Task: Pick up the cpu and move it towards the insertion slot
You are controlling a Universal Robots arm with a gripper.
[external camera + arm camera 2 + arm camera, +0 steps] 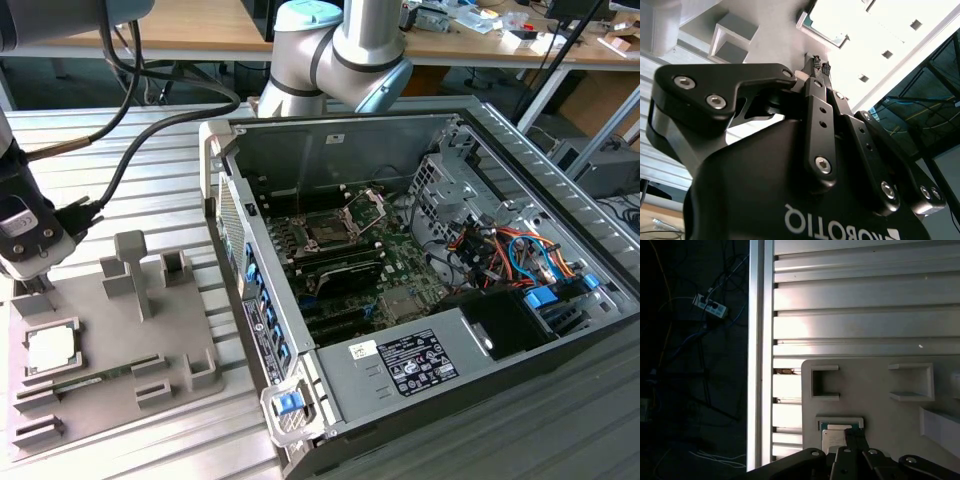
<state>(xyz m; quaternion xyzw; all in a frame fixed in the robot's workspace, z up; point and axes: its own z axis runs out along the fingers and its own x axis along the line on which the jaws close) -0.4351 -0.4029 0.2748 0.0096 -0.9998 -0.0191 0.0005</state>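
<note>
The cpu (50, 348) is a silvery-white square chip lying flat in a raised holder on the grey fixture plate (180, 330), at the exterior view's left. My gripper (28, 288) hangs just above the chip's far edge without touching it. In the second wrist view the gripper (820, 62) has its fingertips drawn together with nothing between them, and the cpu (827, 30) lies just beyond. The cpu (832, 439) also shows in the first wrist view. The insertion slot (328, 232) sits on the motherboard inside the open computer case, its metal bracket (366, 205) hinged up.
A thin green memory stick (95, 378) lies on the fixture plate near the chip. Grey upright posts (130, 270) rise from the plate. The case wall (235, 270) stands between the plate and the socket. Cables (120, 110) trail from the arm.
</note>
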